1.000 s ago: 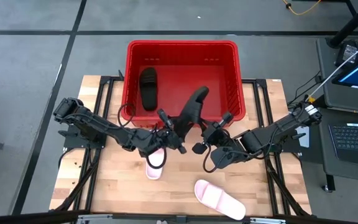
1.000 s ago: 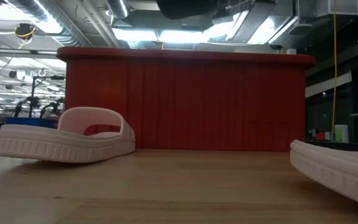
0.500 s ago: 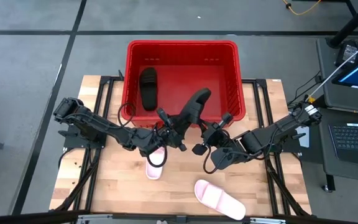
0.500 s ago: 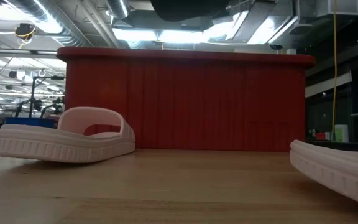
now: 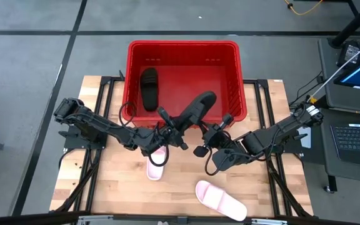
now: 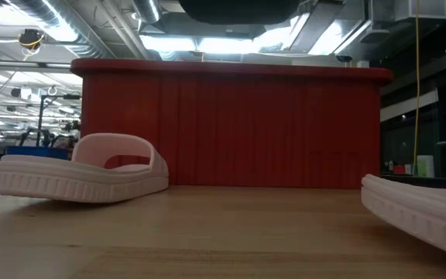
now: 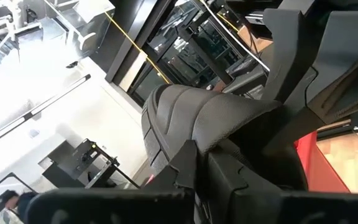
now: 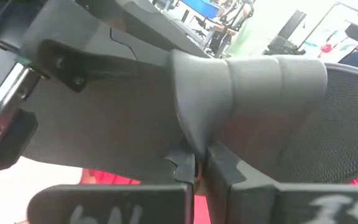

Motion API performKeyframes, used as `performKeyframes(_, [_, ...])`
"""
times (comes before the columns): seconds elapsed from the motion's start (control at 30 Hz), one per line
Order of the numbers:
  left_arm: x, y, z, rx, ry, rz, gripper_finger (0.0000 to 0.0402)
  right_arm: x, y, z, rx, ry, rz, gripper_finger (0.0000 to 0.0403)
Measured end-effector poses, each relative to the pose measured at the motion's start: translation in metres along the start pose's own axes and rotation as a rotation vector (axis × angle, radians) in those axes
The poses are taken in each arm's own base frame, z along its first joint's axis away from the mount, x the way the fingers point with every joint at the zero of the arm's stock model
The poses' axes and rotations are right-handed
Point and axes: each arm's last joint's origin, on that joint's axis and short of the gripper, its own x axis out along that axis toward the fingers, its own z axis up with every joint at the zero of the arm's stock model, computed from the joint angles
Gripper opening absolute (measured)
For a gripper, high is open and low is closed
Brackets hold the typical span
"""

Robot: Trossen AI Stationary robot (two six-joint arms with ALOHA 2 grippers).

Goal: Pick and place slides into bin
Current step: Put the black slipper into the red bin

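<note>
Nearest, well short of the red bin [image 5: 183, 47], one pink slide [image 5: 220, 199] lies on the desk [image 5: 117, 194]; a second pink slide [image 5: 155, 165] lies closer to it. At the bin's near rim, the left tool [image 5: 179, 132] and right tool [image 5: 209, 132] both clamp a black slide [image 5: 195, 109] raised over that rim, and another black slide [image 5: 149, 88] rests inside the bin.

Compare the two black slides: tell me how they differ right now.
The black slide in the bin lies flat on the floor of the red bin, untouched; the held black slide hangs tilted over the bin's near rim, gripped by the left gripper and right gripper. Both are matte black with wide straps.
</note>
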Motion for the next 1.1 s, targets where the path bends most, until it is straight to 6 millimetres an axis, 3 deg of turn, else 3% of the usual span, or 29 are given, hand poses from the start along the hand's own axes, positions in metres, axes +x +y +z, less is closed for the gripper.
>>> performKeyframes(0.13, [0.0,0.0,0.0,-0.001,-0.001,0.0,0.0006,0.0,0.0,0.0,-0.003,0.001,0.006,0.0018])
performKeyframes(0.47, [0.009,0.001,-0.01,0.045,0.078,0.047,0.0003,-0.002,0.003,0.006,0.04,-0.008,0.105,0.011])
performKeyframes(0.7, [0.012,0.004,-0.011,0.054,0.086,0.065,0.0003,-0.006,0.008,0.01,-0.026,-0.03,0.209,0.0141])
performKeyframes(0.9, [0.008,0.006,-0.007,0.078,0.105,0.097,0.0003,-0.008,0.008,0.009,-0.027,-0.031,0.209,0.0132])
performKeyframes(1.1, [0.001,0.013,0.0,0.045,0.093,0.127,0.0003,-0.01,0.009,0.007,-0.05,-0.024,0.212,0.0049])
